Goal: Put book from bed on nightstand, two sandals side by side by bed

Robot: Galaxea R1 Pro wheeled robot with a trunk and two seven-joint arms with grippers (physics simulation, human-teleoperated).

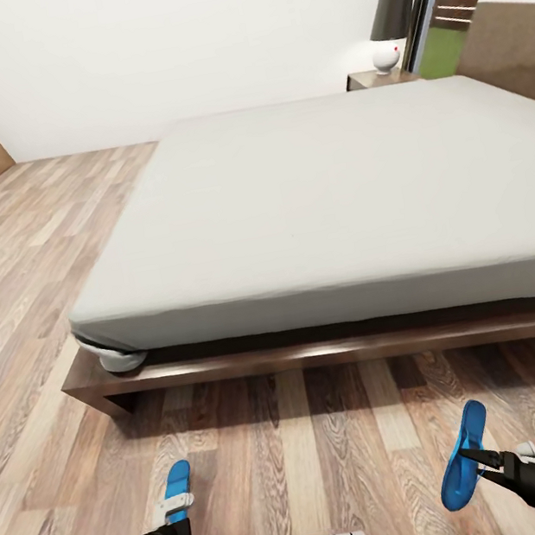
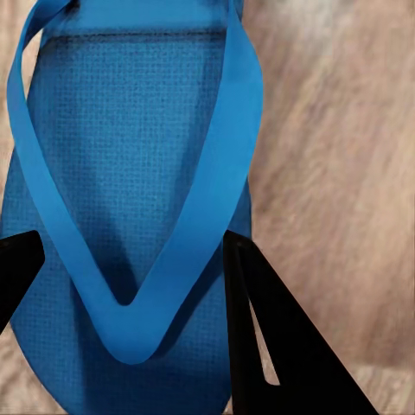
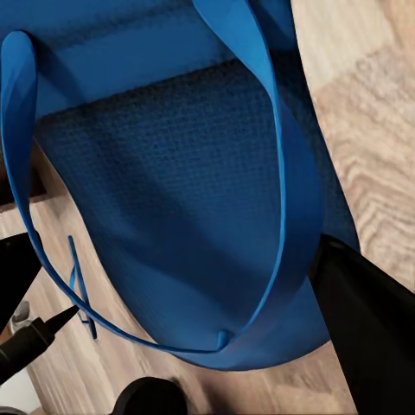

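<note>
Bedroom floor (image 1: 298, 438), before the bed (image 1: 318, 206): left gripper (image 1: 173, 530) and right gripper (image 1: 476, 457) each clamp a sandal (image 1: 173, 495) (image 1: 463, 457); the tilted right one risks slipping, landing askew.

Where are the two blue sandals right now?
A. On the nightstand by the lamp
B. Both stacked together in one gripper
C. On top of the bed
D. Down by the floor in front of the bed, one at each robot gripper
D: one sandal is at the left gripper, the other sandal at the right gripper, over the wood floor before the bed.
</note>
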